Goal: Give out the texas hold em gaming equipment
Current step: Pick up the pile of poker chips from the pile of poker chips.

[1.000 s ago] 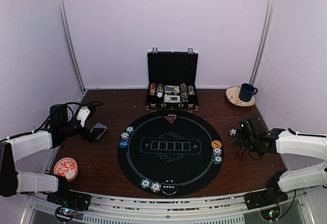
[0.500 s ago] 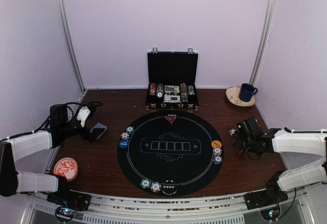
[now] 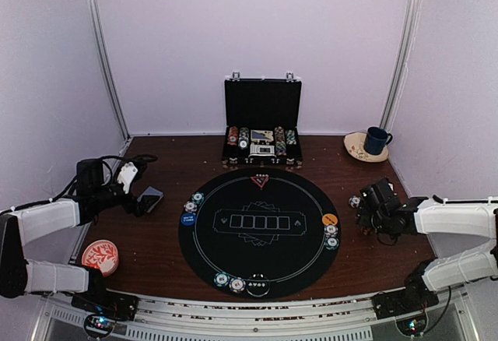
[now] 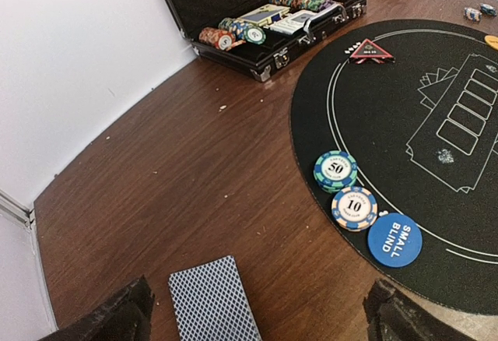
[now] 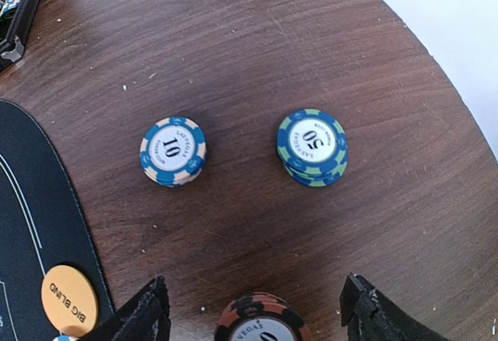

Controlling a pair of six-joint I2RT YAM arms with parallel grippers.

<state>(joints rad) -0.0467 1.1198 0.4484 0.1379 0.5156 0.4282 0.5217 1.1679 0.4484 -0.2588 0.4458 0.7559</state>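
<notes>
A grey-blue-backed deck of playing cards (image 4: 214,302) lies on the wood left of the black round mat (image 3: 261,232). My left gripper (image 4: 261,318) is open above the wood, and the deck sits by its left finger. On the mat's left edge are a "50" chip stack (image 4: 335,170), a "10" chip stack (image 4: 354,208) and the blue small blind button (image 4: 394,240). My right gripper (image 5: 255,286) is open over the wood right of the mat, with a red-and-black chip stack (image 5: 261,324) between its fingers, untouched. Beyond it sit a "10" stack (image 5: 173,151) and a "50" stack (image 5: 312,146). The orange big blind button (image 5: 69,300) is on the mat.
The open black briefcase (image 3: 262,135) with chip rows stands at the back. A blue mug (image 3: 377,140) on a plate (image 3: 356,148) sits back right. The red-and-white dish (image 3: 100,255) is front left. A red triangle marker (image 3: 261,181) and more chips (image 3: 229,282) lie on the mat.
My right gripper has shifted a little down and its jaws have narrowed slightly. The left arm and the cards have not moved.
</notes>
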